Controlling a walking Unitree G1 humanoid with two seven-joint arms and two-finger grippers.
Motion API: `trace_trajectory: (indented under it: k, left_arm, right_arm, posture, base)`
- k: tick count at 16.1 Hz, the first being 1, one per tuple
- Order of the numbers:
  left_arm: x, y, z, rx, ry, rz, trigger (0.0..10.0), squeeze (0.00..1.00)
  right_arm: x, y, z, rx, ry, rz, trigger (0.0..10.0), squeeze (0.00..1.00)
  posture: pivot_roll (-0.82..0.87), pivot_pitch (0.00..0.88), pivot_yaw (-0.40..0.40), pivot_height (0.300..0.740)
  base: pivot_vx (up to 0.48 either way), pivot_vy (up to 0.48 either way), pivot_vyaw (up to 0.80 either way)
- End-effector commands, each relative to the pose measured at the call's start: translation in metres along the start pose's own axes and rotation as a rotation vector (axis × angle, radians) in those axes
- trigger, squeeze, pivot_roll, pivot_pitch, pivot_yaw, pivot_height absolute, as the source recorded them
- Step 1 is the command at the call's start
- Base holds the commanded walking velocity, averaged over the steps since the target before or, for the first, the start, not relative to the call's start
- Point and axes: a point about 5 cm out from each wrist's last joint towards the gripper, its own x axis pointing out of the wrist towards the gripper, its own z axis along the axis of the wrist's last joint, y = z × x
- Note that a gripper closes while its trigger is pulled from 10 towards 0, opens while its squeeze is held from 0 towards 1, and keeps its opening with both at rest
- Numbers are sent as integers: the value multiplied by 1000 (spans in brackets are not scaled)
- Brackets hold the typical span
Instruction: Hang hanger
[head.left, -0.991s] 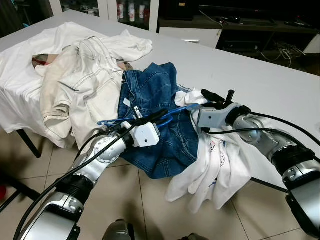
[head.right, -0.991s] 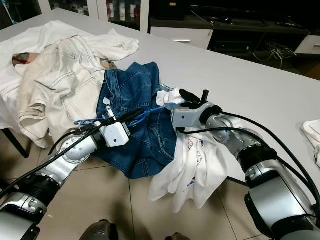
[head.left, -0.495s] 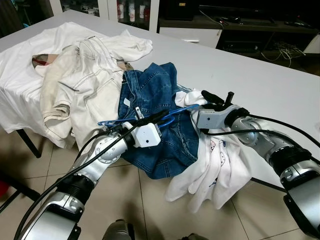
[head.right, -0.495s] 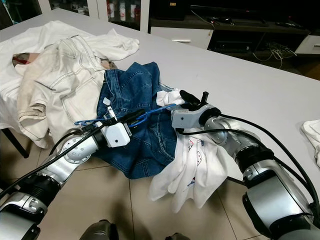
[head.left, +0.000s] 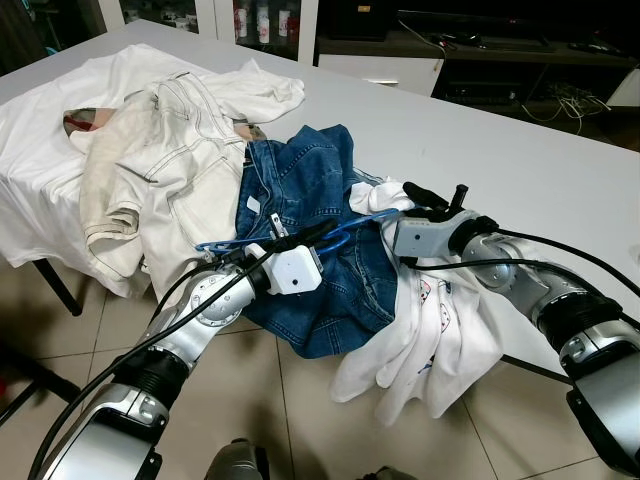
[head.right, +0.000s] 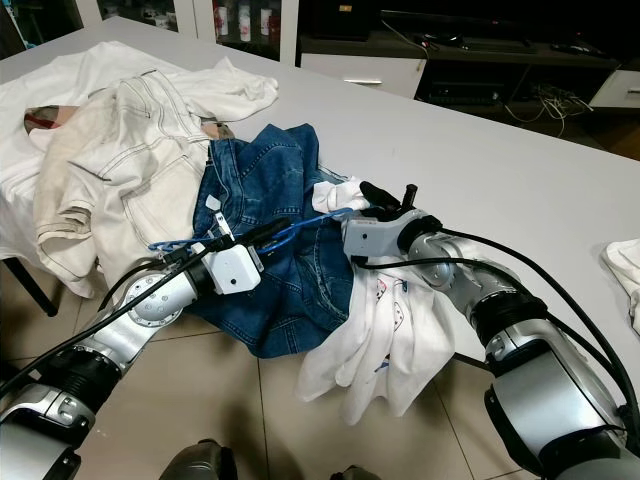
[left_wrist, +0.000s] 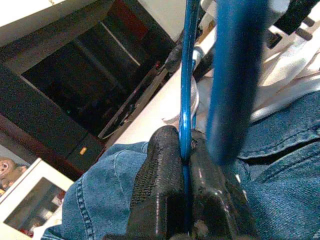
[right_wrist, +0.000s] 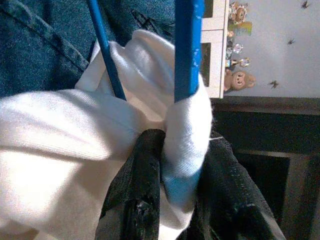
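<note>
Both grippers clamp: left gripper (left_wrist: 182, 170) on the blue hanger (head.left: 350, 226), right gripper (right_wrist: 177, 175) on white shirt (head.right: 385, 320); your pull risks slipping cloth.

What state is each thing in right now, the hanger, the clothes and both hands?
Blue hanger: held near its middle and at one end, that end inside the white shirt.
White shirt: draped off the table edge, partly on the hanger.
Jeans: crumpled on the table.
Cream trousers: heaped on the table.
Left hand: shut on the hanger.
Right hand: shut on shirt and hanger.
</note>
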Motion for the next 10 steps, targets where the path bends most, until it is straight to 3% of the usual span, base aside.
trace_trajectory:
  k: [1, 4, 6, 10]
  left_arm:
    - [-11, 33, 1, -63, -23, 222, 10000, 0]
    - [-7, 41, 8, -152, -76, 287, 10000, 0]
    - [-6, 40, 10, -151, -80, 281, 10000, 0]
    - [-12, 35, 7, -109, -49, 229, 10000, 0]
  right_arm:
    - [-32, 2, -58, 112, 271, 35, 10000, 0]
    - [-27, 1, -44, 158, 177, 27, 10000, 0]
    - [-25, 0, -40, 161, 151, 17, 10000, 0]
    - [-32, -7, -58, 172, 278, -39, 10000, 0]
  posture:
    - [122, 0, -89, 710]
    - [122, 0, -89, 710]
    - [122, 0, -89, 710]
    - [117, 0, -80, 710]
  base:
    - [0, 0, 0]
    - [0, 0, 0]
    - [0, 0, 0]
    - [0, 0, 0]
